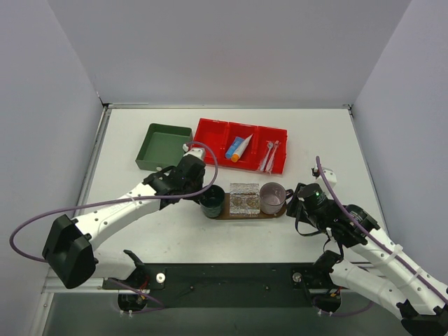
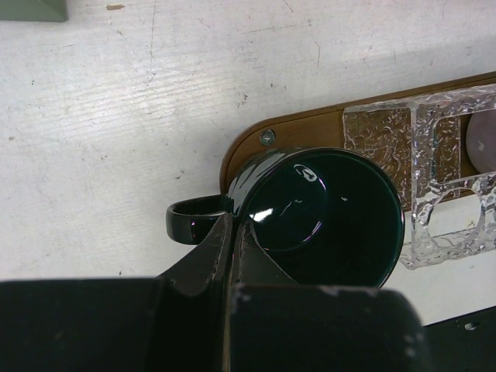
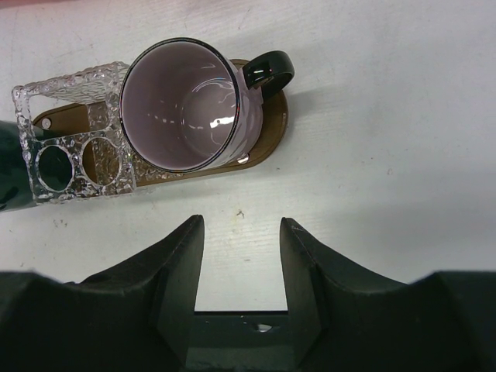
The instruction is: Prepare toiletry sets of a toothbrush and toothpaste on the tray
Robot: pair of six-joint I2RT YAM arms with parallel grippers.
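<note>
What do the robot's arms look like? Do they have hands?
Two arms, the left arm and the right arm, with white tubes and chunky black joints. A thin purple cable loops along each. No hands: the left gripper and the right gripper each have two flat black fingers. A tiny green light glows on the right wrist.

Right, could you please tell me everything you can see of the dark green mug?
The dark green mug is glossy, likely glazed ceramic, with a round open mouth and a loop handle. It stands upright and empty at the left end of the tray, close beside the clear textured holder, with its handle pointing away from the tray. The left gripper has its jaws shut on the rim next to the handle. Whether its base rests fully on the tray cannot be told.
</note>
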